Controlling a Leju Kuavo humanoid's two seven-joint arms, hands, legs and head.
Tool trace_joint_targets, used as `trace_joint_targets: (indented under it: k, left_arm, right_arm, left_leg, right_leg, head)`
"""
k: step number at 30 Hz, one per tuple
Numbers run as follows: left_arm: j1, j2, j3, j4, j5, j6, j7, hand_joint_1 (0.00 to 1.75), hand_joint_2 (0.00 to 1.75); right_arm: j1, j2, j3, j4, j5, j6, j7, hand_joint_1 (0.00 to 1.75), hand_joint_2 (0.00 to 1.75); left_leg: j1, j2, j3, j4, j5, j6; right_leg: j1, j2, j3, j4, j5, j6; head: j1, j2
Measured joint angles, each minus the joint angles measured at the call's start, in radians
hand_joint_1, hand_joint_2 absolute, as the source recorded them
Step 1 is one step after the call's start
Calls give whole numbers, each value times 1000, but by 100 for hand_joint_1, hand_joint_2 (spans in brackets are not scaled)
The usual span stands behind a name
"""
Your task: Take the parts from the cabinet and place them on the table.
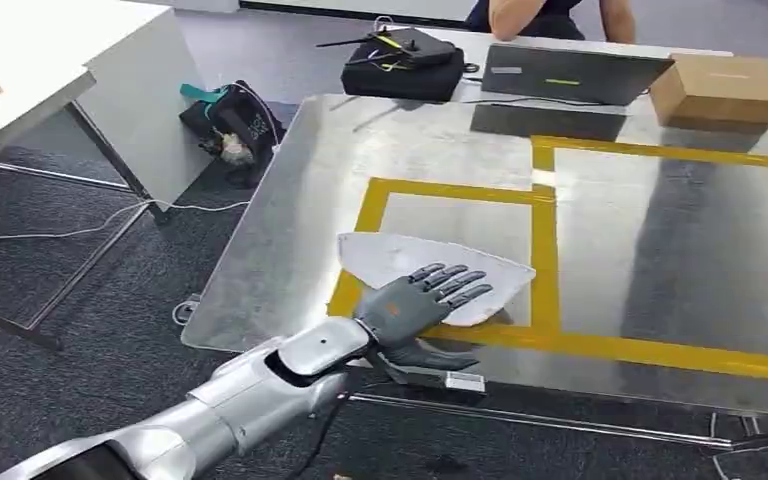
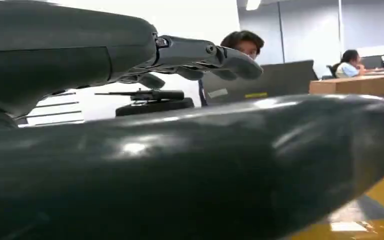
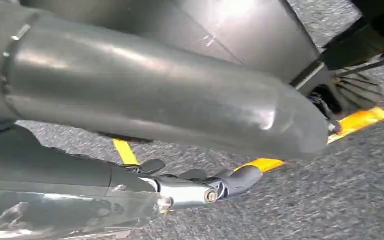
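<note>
A flat silver sheet-metal part [image 1: 400,258] lies on the metal table [image 1: 290,200], inside the left square marked with yellow tape [image 1: 545,240]. My left hand [image 1: 415,305] reaches in over the table's near edge. Its fingers stretch flat over the part's near side and its thumb sits lower, at the table edge. In the left wrist view the fingers [image 2: 200,55] stand well apart from the thick thumb [image 2: 180,170], with nothing between them. My right hand [image 3: 130,100] hangs over the carpet, its fingers [image 3: 230,182] straight and holding nothing.
At the table's far side are a cardboard box [image 1: 720,92], a dark laptop [image 1: 570,72] and a black bag [image 1: 405,62], with a person [image 1: 550,15] seated behind. A white table [image 1: 20,80] stands to the left, a backpack [image 1: 235,120] on the floor beside it.
</note>
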Motion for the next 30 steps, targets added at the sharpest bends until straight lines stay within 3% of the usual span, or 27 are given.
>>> trace_joint_targets:
  k: [1, 2, 3, 4, 6, 7, 8, 9, 11, 12, 13, 14, 16, 17, 18, 19, 21, 22, 23, 24, 26, 27, 28, 29, 30]
  left_arm:
    - [0, 1, 2, -2, 4, 0, 0, 0, 0]
    - [0, 3, 7, -6, 6, -1, 0, 0, 0]
    - [0, 5, 11, -8, 7, -2, 0, 0, 0]
    - [0, 7, 16, -11, 8, -2, 0, 0, 0]
    - [0, 13, 21, -12, 11, -4, 0, 0, 0]
    - [1, 16, 22, -13, 14, -6, 0, 0, 0]
    - [2, 18, 23, -15, 14, -6, 0, 0, 0]
    - [1, 19, 23, -16, 16, -6, 0, 0, 0]
    - [0, 21, 23, -20, 16, -7, 0, 0, 0]
    - [1, 22, 23, -20, 16, -8, 0, 0, 0]
    - [2, 24, 23, -21, 16, -9, 0, 0, 0]
    - [2, 24, 24, -21, 16, -10, 0, 0, 0]
    - [0, 24, 24, -26, 17, -10, 0, 0, 0]
    - [-2, 24, 25, -31, 18, -11, 0, 0, 0]
    - [-5, 21, 26, -35, 19, -12, 0, 0, 0]
    - [-8, 20, 28, -38, 21, -14, 0, 0, 0]
    - [-5, 21, 30, -38, 24, -19, 0, 0, 0]
    - [-4, 23, 31, -38, 24, -20, 0, 0, 0]
    - [-4, 22, 31, -38, 24, -21, 0, 0, 0]
    - [-5, 20, 31, -39, 25, -21, 0, 0, 0]
    - [-5, 19, 32, -39, 25, -22, 0, 0, 0]
    - [-4, 19, 32, -39, 25, -22, 0, 0, 0]
    - [-3, 19, 32, -39, 25, -23, 0, 0, 0]
    - [-2, 19, 32, -39, 25, -23, 0, 0, 0]
    - [-1, 20, 32, -39, 26, -23, 0, 0, 0]
  right_arm:
    - [-2, -3, 0, 0, 2, 0, 0, 0, 0]
    - [-6, -2, 0, -1, 4, 1, 0, 0, 0]
    - [-5, -4, 0, -1, 7, 2, -2, 0, 0]
    - [-4, -7, 0, -2, 11, 0, 0, 0, 0]
    - [-4, -8, 0, -2, 14, 0, 1, 0, 0]
    - [-5, -10, 0, -1, 16, 0, 2, 0, 0]
    - [-5, -10, 0, -2, 18, 0, 4, 0, 0]
    - [-5, -13, 0, -2, 19, 0, 4, 0, 0]
    - [-6, -17, -1, -2, 22, 0, 4, 0, 0]
    - [-6, -19, 0, -2, 24, 0, 4, 0, 0]
    - [-5, -22, 0, -2, 25, 0, 4, 0, 0]
    - [-5, -24, 0, -2, 26, 0, 4, 0, 0]
    - [-7, -26, -1, -2, 27, 0, 3, 0, 0]
    - [-9, -26, -1, -2, 28, 0, 3, 0, 0]
    - [-9, -28, -1, -3, 29, 0, 2, 0, 0]
    - [-9, -30, -1, -4, 30, 2, 2, 0, 0]
    - [-9, -31, -1, -4, 31, 3, 2, 0, 0]
    - [-8, -32, -1, -3, 30, 3, 2, 0, 0]
    - [-7, -33, -2, -4, 31, 4, 2, 0, 0]
    - [-4, -33, -3, -4, 31, 5, 2, 0, 0]
    - [-6, -36, -6, -4, 31, 5, 2, 0, 0]
    - [-7, -38, -6, -4, 30, 5, 2, 0, 0]
    - [-7, -39, -6, -4, 31, 5, 2, 0, 0]
    - [-6, -40, -7, -4, 30, 5, 2, 0, 0]
    - [-6, -41, -7, -4, 30, 5, 2, 0, 0]
  left_leg:
    - [6, -1, -9, 12, 1, -11]
    - [-2, -5, -17, 23, 3, -25]
    - [-2, -6, -24, 33, 3, -30]
    - [-7, -6, -26, 30, 14, -34]
    - [-3, -6, -30, 23, 32, -41]
    - [1, -3, -38, 26, 24, -44]
    - [0, 4, -51, 50, -18, -42]
    - [-3, 4, -74, 118, -78, -39]
    - [-9, 4, -130, 295, -175, -35]
    - [-11, 4, -142, 354, -203, -30]
    - [-15, 4, -130, 364, -212, -21]
    - [-20, 4, -95, 331, -202, -12]
    - [-32, 4, 30, 173, -166, 14]
    - [-39, 4, 91, 94, -169, 24]
    - [-43, 9, 99, 63, -177, 20]
    - [-47, 9, 92, 62, -163, 15]
    - [-55, 7, 86, 61, -147, 24]
    - [-50, 8, 82, 51, -130, 30]
    - [-47, 10, 71, 49, -119, 34]
    - [-46, 10, 60, 49, -110, 43]
    - [-46, 10, 36, 49, -89, 45]
    - [-47, 11, 19, 49, -76, 45]
    - [-47, 11, 5, 49, -65, 45]
    - [-47, 12, -10, 49, -53, 44]
    - [-46, 11, -29, 49, -38, 41]
  right_leg:
    - [-11, 0, 49, -95, 40, 14]
    - [-6, 14, 51, -110, 18, 28]
    - [-13, 24, 47, -109, 33, -1]
    - [-13, 24, 40, -96, 36, -16]
    - [-6, 23, 24, -80, 45, -30]
    - [-7, 21, 14, -80, 52, -48]
    - [-3, 19, 5, -80, 62, -58]
    - [0, 18, -4, -83, 73, -64]
    - [9, 11, -28, -83, 90, -74]
    - [14, 7, -40, -83, 99, -77]
    - [19, 6, -54, -83, 109, -79]
    - [23, 4, -67, -83, 118, -78]
    - [29, 5, -88, -83, 137, -76]
    - [29, 5, -94, -83, 146, -74]
    - [37, 4, -102, -82, 153, -68]
    - [28, 1, -103, -87, 163, -64]
    - [21, -1, -103, -99, 182, -51]
    - [22, -1, -108, -101, 188, -45]
    - [21, 0, -117, -90, 159, -43]
    - [23, -1, -138, -48, 100, -41]
    - [23, 0, -174, 104, -11, -37]
    - [24, 0, -187, 178, -40, -35]
    - [24, 0, -182, 210, -36, -34]
    - [24, 0, -161, 206, -12, -34]
    - [24, -1, -114, 163, 30, -34]
  head:
    - [1, 0]
    - [5, 0]
    - [14, 0]
    - [5, 0]
    - [-1, 0]
    - [-5, 0]
    - [-8, 0]
    - [-6, 0]
    - [-6, 0]
    - [-5, 0]
    - [-6, 0]
    - [-6, 0]
    - [-5, 0]
    - [-5, 0]
    - [-4, 0]
    - [-4, 0]
    - [-4, 0]
    - [-4, 0]
    - [-4, 0]
    - [2, 0]
    - [5, 0]
    - [6, 0]
    - [5, 0]
    - [6, 0]
    - [5, 0]
